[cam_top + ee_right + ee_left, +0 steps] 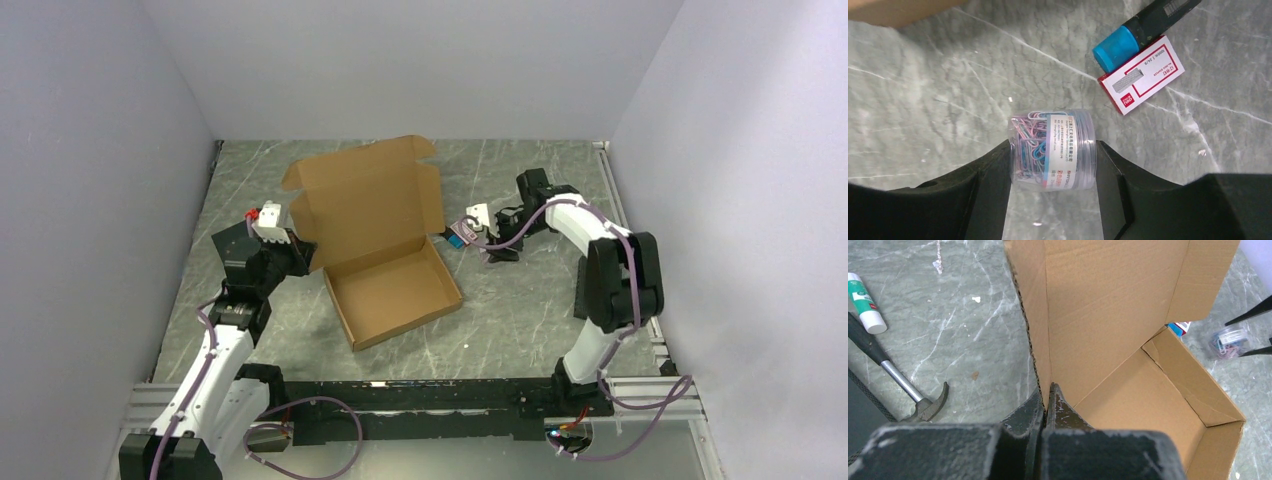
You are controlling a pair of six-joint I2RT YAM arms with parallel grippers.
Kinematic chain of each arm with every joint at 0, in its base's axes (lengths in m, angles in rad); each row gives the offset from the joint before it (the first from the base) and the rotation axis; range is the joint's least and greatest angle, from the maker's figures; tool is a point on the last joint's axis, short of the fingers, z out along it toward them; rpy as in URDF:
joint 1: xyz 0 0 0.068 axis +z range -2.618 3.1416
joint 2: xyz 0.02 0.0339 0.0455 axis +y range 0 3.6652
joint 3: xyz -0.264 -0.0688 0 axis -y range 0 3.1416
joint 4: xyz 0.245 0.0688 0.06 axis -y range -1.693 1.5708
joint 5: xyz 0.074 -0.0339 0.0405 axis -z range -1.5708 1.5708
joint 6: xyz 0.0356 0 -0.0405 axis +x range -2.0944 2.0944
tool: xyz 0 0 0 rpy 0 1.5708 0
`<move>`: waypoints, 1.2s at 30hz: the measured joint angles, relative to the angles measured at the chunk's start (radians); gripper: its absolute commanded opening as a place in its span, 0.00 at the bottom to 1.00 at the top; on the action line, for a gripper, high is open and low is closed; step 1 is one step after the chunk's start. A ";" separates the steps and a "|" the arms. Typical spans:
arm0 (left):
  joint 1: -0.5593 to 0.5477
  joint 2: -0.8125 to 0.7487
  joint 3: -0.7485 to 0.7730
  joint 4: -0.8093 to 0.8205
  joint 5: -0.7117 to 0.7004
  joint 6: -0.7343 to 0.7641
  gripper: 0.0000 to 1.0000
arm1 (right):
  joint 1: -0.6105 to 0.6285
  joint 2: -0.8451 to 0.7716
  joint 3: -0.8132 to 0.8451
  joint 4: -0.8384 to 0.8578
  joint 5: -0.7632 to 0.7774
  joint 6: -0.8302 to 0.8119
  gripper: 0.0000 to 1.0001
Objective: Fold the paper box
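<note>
Left gripper [1046, 396] pinched shut, arm reaching forward. Right gripper [1053, 150] jaws partway apart, arm bent inward.

The top view looks down from high at the near edge toward the far wall [400, 70], far enough off to hold the whole tabletop [520, 330]. The left wrist view sits close behind the left tool [1046, 392], facing along it into the box [1108, 315] and rightward across the tabletop. The right wrist view looks nearly straight down past the right tool [1052, 145], very near the jar [1068, 150]. Both wrist views share that jar; the top and left wrist views share the box.
</note>
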State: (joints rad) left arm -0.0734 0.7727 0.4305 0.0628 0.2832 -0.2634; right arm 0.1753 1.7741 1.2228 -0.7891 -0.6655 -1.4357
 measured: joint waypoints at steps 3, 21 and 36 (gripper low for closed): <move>0.000 0.002 0.000 0.002 0.006 0.000 0.00 | 0.000 -0.081 -0.036 0.001 -0.017 0.051 0.27; 0.000 0.002 -0.016 0.024 0.023 -0.004 0.00 | 0.299 -0.299 -0.048 -0.045 -0.179 0.317 0.19; 0.000 0.002 -0.016 0.030 0.038 -0.009 0.00 | 0.360 -0.098 -0.003 0.040 -0.071 0.401 0.25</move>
State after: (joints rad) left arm -0.0734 0.7746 0.4145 0.0925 0.3210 -0.2726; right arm 0.5354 1.6756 1.2198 -0.7486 -0.7364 -1.0344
